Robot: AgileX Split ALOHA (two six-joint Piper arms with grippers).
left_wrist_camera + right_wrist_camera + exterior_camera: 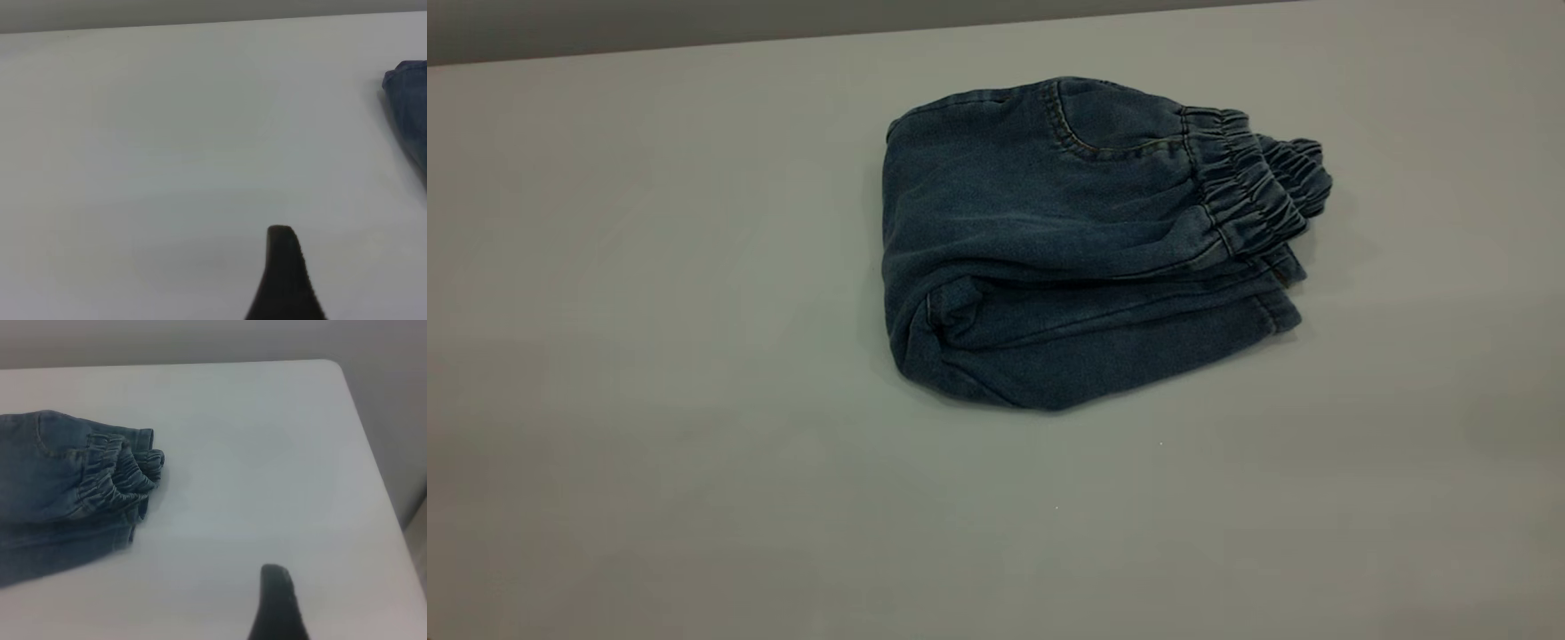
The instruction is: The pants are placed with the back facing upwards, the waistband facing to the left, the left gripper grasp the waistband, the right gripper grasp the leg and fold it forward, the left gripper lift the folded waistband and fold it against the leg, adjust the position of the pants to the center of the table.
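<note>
The pants point(1067, 240) lie folded into a compact bundle on the table point(649, 356), a little right of its middle and toward the back. The gathered waistband point(1254, 187) sits on top at the bundle's right end, over the stitched hem of a leg point(1276, 311). No arm shows in the exterior view. In the left wrist view one finger point(283, 273) of my left gripper point(327, 280) hangs over bare table, far from the pants' edge point(408, 107). In the right wrist view my right gripper point(313, 607) shows one finger point(277, 603), apart from the waistband point(113, 477). Neither holds anything.
The table's far edge point(783, 40) runs along the back in the exterior view. The right wrist view shows the table's rounded corner point(333, 367) and side edge point(380, 480), with a drop beyond.
</note>
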